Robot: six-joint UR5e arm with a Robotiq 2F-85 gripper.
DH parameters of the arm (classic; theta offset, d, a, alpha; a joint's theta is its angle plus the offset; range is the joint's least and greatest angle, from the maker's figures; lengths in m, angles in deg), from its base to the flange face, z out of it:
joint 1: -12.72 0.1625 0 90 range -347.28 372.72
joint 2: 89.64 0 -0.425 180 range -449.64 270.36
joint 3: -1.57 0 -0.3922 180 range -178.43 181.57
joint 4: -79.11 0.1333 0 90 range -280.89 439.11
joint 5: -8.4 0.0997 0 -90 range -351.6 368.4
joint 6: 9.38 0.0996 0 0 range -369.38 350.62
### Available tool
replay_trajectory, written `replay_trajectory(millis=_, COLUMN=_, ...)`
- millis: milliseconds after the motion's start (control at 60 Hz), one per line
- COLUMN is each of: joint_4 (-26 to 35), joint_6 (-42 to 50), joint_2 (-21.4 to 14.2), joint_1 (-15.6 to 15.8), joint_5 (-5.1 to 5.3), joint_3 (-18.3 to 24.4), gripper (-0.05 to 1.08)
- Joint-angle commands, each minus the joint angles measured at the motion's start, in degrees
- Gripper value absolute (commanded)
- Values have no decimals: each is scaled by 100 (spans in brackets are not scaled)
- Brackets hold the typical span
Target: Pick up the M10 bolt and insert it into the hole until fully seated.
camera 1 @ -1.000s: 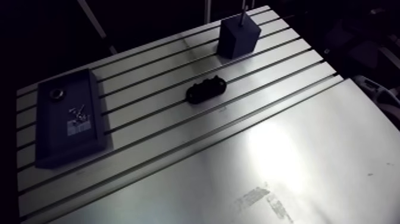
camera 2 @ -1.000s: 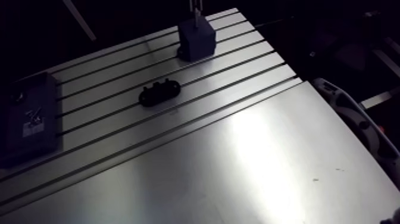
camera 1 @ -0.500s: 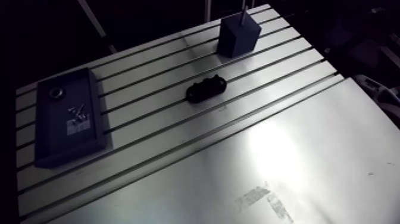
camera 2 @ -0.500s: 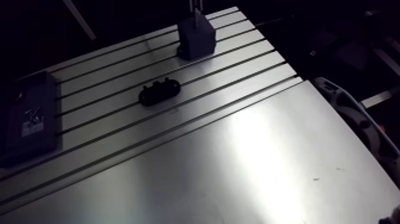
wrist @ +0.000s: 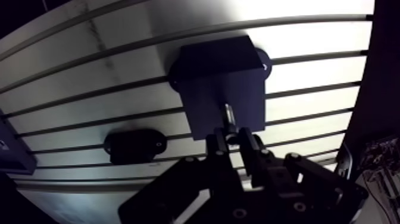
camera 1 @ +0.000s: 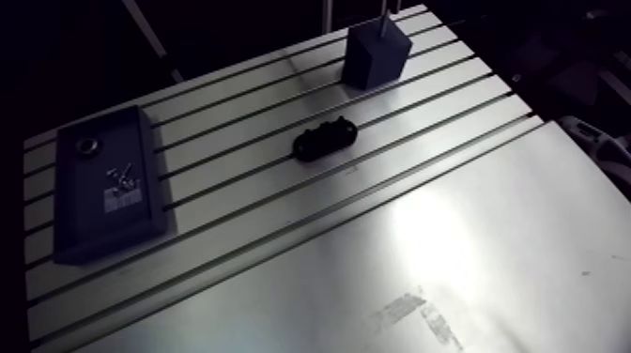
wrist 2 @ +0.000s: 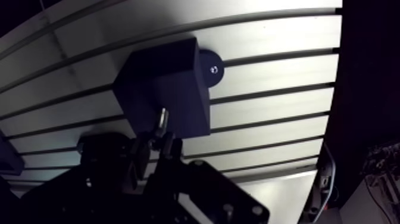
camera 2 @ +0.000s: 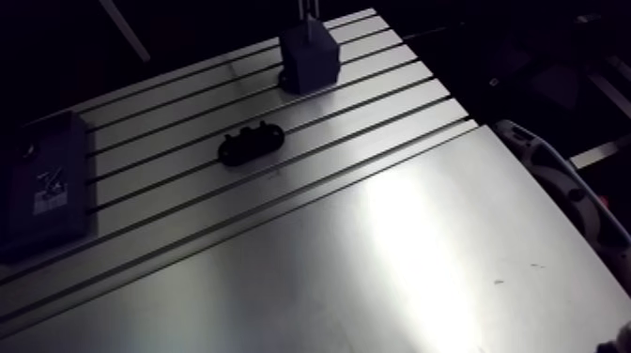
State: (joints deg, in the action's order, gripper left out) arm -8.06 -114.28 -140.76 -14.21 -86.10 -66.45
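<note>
Against the earlier frames, nothing on the table [camera 1: 469, 235] is seen displaced; only the arm view is shifted slightly. The gripper [wrist: 232, 138] is closed almost fully, and the bolt [wrist: 228, 114] is pinched by its dark head between the fingertips, upright over the dark blue block [wrist: 217, 71]. To the left of the block, a black oblong part [camera 1: 324, 139] is laid across the slots. Farthest off, a ring [camera 1: 90, 145], small screws [camera 1: 120, 176] and a white label [camera 1: 120, 199] are held in a dark tray [camera 1: 70, 221]
</note>
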Motion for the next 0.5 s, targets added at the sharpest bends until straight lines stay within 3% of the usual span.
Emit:
replay_trajectory(millis=17, joint_4=-5, joint_6=0, joint_2=2, joint_1=-6, joint_5=6, joint_3=-38, gripper=102)
replay_trajectory(millis=117, joint_4=2, joint_6=0, joint_2=-6, joint_1=-6, joint_5=-3, joint_3=-48, gripper=99)
replay_trajectory(millis=133, joint_4=2, joint_6=0, joint_2=-7, joint_1=-6, joint_5=-10, joint_3=-56, gripper=88)
replay_trajectory(millis=150, joint_4=2, joint_6=0, joint_2=-7, joint_1=-6, joint_5=-10, joint_3=-56, gripper=88)
replay_trajectory(millis=167, joint_4=2, joint_6=0, joint_2=-14, joint_1=1, joint_5=-19, joint_3=-57, gripper=60)
replay_trajectory(millis=183, joint_4=17, joint_6=0, joint_2=-15, joint_1=3, joint_5=-43, joint_3=-57, gripper=23)
replay_trajectory(millis=200, joint_4=17, joint_6=0, joint_2=-15, joint_1=3, joint_5=-43, joint_3=-57, gripper=23)
replay_trajectory(millis=217, joint_4=35, joint_6=-7, joint_2=-23, joint_1=10, joint_5=-31, joint_3=-57, gripper=3)
replay_trajectory(millis=500, joint_4=2, joint_6=-44, joint_2=-86, joint_1=12, joint_5=-56, joint_3=-126, gripper=0)
